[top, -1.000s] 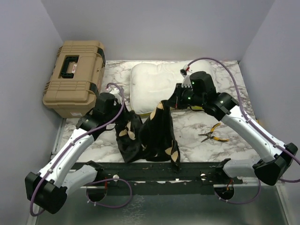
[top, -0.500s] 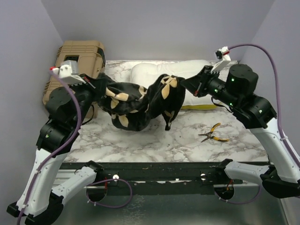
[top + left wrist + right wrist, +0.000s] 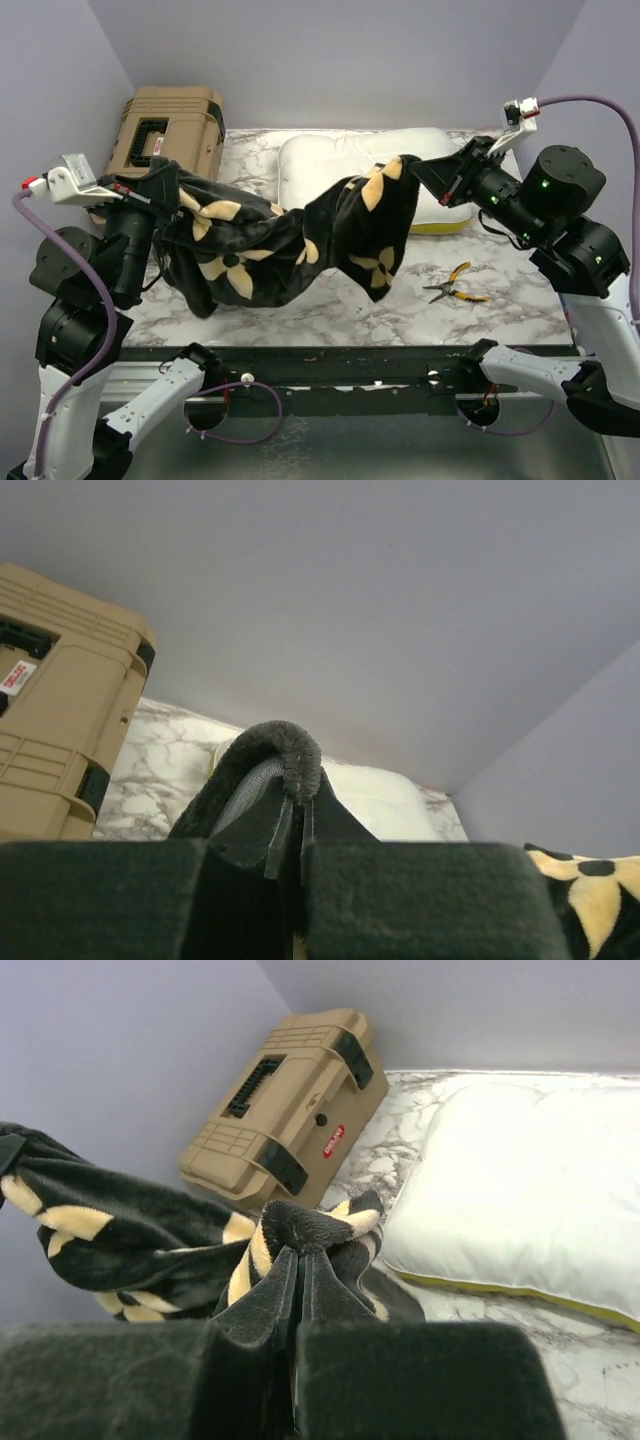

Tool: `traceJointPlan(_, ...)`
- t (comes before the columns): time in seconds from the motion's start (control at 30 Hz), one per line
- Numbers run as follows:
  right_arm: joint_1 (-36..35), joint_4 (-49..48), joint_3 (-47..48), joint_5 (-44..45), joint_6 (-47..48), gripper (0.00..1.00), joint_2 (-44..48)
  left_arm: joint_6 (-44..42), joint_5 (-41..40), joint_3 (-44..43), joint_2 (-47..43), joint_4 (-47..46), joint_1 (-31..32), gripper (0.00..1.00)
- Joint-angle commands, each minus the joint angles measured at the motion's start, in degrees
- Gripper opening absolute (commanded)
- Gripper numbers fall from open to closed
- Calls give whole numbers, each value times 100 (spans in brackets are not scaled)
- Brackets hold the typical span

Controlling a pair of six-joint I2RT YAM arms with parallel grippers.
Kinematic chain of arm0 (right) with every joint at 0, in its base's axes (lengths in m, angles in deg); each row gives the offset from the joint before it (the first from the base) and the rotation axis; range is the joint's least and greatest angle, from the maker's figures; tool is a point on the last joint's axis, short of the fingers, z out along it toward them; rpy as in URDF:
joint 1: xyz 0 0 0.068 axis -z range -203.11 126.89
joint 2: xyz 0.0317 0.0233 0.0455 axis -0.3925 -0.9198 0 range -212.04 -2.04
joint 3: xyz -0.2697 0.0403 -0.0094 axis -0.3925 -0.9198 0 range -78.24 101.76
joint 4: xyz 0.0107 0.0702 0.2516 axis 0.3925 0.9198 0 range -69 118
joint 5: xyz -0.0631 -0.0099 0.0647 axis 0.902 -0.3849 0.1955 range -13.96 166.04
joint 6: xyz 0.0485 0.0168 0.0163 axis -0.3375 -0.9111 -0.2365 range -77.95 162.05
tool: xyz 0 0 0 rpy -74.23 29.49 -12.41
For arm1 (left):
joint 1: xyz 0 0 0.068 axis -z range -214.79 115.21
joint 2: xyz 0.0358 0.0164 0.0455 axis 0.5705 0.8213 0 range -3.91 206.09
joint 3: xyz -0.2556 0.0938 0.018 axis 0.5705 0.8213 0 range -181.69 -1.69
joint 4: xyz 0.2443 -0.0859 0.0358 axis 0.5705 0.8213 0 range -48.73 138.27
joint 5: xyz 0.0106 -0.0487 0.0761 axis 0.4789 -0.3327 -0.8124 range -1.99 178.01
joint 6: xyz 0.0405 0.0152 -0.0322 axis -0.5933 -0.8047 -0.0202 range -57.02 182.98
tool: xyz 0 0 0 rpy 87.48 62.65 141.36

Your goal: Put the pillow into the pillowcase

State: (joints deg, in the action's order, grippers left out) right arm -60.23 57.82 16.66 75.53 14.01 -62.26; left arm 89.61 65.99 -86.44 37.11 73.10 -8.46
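The pillowcase (image 3: 290, 235), black plush with tan flowers, hangs stretched in the air between my two grippers, sagging in the middle above the table. My left gripper (image 3: 168, 185) is shut on its left end; the left wrist view shows a black fabric fold (image 3: 285, 755) pinched at the fingertips. My right gripper (image 3: 418, 170) is shut on its right end, a bunched fold (image 3: 305, 1230) in the right wrist view. The pillow (image 3: 335, 165), cream-white with a yellow edge band, lies flat at the back of the table behind the pillowcase, and shows in the right wrist view (image 3: 530, 1180).
A tan toolbox (image 3: 160, 125) stands at the back left, beside the pillow. Yellow-handled pliers (image 3: 455, 283) lie on the marble table (image 3: 520, 300) at the right front. Grey walls close in the back and both sides.
Both arms have risen and drawn apart, left arm going left and right arm going right, lifting the pillowcase off the table and stretching it out wide between them.
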Motion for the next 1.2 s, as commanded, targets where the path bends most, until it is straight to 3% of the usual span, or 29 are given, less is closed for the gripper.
traceJointPlan(0.0, 9, 458, -115, 600, 19, 0, 57, 382, 218, 346, 421, 381, 4, 0)
traceJointPlan(0.07, 4, 707, -246, 684, -181, 0, -21, 539, 532, 571, 641, 459, 5, 0)
traceJointPlan(0.1, 3, 819, -329, 692, -279, 0, -62, 603, 676, 681, 750, 499, 4, 5)
traceJointPlan(0.13, 6, 950, -411, 697, -379, 0, -111, 644, 778, 754, 876, 597, 7, 19)
traceJointPlan(0.2, 8, 1145, -605, 712, -607, 0, -172, 749, 837, 767, 1166, 964, 3, 59)
traceJointPlan(0.23, 20, 1190, -820, 711, -708, 1, -178, 771, 816, 748, 1305, 1200, 4, 72)
traceJointPlan(0.3, 84, 1376, -1048, 678, -878, 0, -261, 770, 792, 652, 1532, 1624, 4, 83)
traceJointPlan(0.4, 319, 1507, -1326, 266, -891, 0, -450, 681, 1032, 699, 1689, 1891, 4, 87)
traceJointPlan(0.53, 629, 1388, -1421, -562, -670, 1, -761, 772, 1976, 1084, 1800, 1821, 4, 87)
traceJointPlan(0.67, 668, 1194, -1222, -1252, -449, 0, -1061, 1177, 3631, 2060, 1838, 1051, 68, 85)
traceJointPlan(0.73, 665, 1180, -1125, -1442, -420, 1, -1182, 1479, 4010, 2563, 1763, 481, 271, 85)
traceJointPlan(0.97, 673, 1282, -947, -1248, -585, 0, -1268, 1668, 3856, 3077, 2211, -279, 1379, 85)
traceJointPlan(1.17, 807, 1542, -668, -754, -693, 0, -1279, 1351, 3403, 2858, 3395, -502, 2342, 86)
